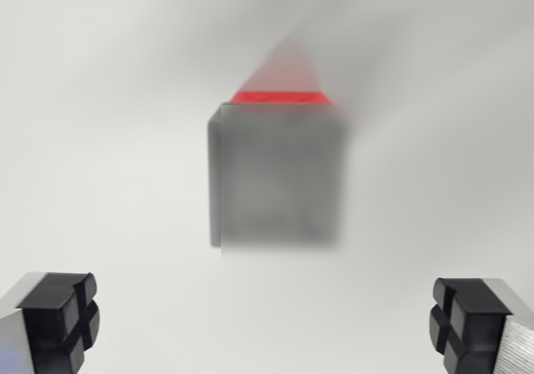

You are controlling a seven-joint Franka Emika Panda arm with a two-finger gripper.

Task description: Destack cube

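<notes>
Wrist view, looking down on a pale white surface. Grey cube sits near frame centre, heavily blurred, so its faces and edges read soft. A thin red strip shows along the cube's upper edge, looks like a red cube under or behind the grey one, only that sliver visible, rest hidden. Cannot tell for sure if the two touch, blur too strong, but the red edge sits flush against the grey top edge. Faint pinkish-red tint fans upward from the red strip.

Gripper at the bottom of frame, jaws wide apart, nothing between them. One black rubber pad at the wrist view's left corner, the other pad at the wrist view's right corner, both with cross-shaped grooves, mounted on silver metal fingers. Cube lies above the gap between the pads in frame, clear of both, not touching either
</notes>
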